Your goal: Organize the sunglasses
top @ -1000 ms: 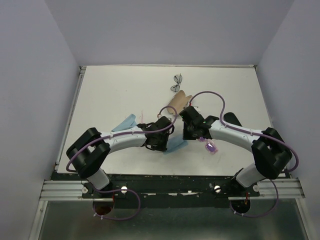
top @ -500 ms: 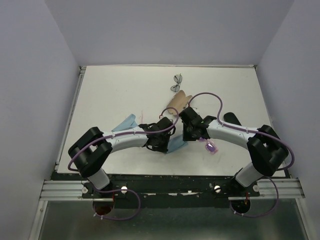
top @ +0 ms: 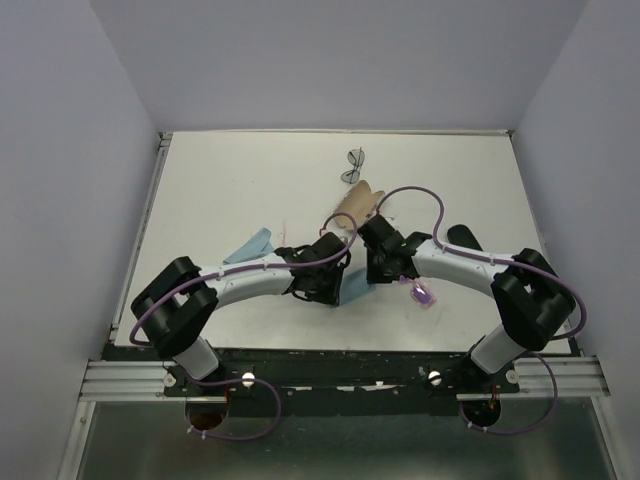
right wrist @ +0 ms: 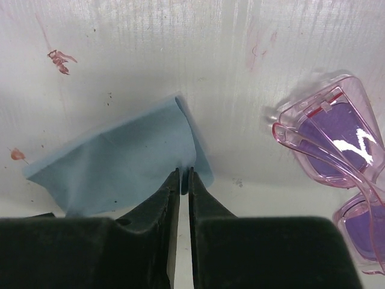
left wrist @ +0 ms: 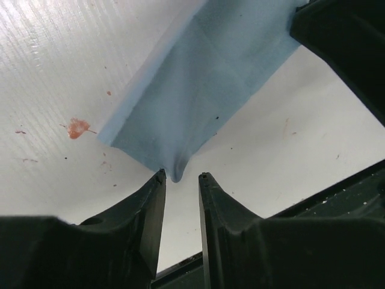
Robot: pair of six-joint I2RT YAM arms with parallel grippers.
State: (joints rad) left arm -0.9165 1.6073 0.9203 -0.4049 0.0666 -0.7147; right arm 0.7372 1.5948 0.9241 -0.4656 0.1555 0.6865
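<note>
Top external view | left gripper (left wrist: 180, 180) jaws slightly parted, cloth corner between tips, left of blue cloth (left wrist: 201, 78) | right gripper (right wrist: 184, 174) pinching cloth edge | pink sunglasses (right wrist: 337, 174) right of cloth; dark sunglasses (top: 355, 164) beyond | risk: opposed pulls slip cloth, sweeping pink pair.

**No readable text**

No lettering, brand, number or sign legible in any view. Only a white glare streak on the lens of the pink sunglasses (right wrist: 337, 141), and reddish stains on the table (right wrist: 240, 72); neither reads as writing.
</note>
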